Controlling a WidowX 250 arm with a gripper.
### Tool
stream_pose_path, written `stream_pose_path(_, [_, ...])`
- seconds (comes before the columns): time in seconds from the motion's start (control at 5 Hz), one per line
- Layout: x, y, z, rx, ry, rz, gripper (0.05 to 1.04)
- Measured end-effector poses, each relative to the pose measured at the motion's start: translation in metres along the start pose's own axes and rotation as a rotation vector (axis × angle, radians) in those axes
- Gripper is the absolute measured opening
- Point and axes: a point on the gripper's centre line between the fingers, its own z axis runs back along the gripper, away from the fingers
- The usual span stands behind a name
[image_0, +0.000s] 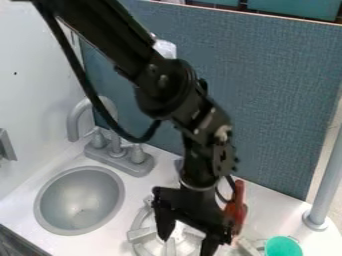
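A round pale-grey burner (139, 234) with raised bars lies directly below the black gripper (186, 245), whose fingers are spread wide, pointing down, with part of the burner showing between them. Just to the right of the fingers, partly behind the gripper, is an upright red object (240, 195); its lower part is hidden, and I cannot tell what it is or whether it touches the gripper.

Farther right of the fingers, near the lower edge, is a small green cup (283, 247). Its mouth faces up, showing a smooth green inside; whether anything lies at its bottom cannot be told. A light-grey strip (249, 248) is between the cup and the gripper.

Well to the left of the fingers, a round grey sink (79, 200) is set into the tabletop. Its bowl is smooth, with a paler patch low inside. Behind the sink, up and left of the fingers, a grey faucet (122, 159) has a curved spout and two knobs.

The tabletop (194, 165) is white. A plain white wall (37, 75) rises on the left, with a grey metal fitting (6, 145) at the view's edge. Behind the fingers stands a tall blue-grey panel (274, 100) with a woven look, and above its top edge are teal boxes (294, 7). At far right, a grey post (326, 180) rises from a round foot. The black arm slants down from the upper left, a black cable (87, 85) looping beside it.
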Motion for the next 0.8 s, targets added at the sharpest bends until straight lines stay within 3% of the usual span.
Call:
stream_pose_path(0.2, [-0.003, -0.005, -0.029, 0.020, 0.042, -0.032, 1.001])
stream_pose_path(0.4, [0.002, -0.011, -0.047, 0.000, 0.022, -0.043, 1.001])
stream_pose_path(0.8, [0.008, -0.014, -0.070, 0.008, 0.034, -0.018, 1.001])
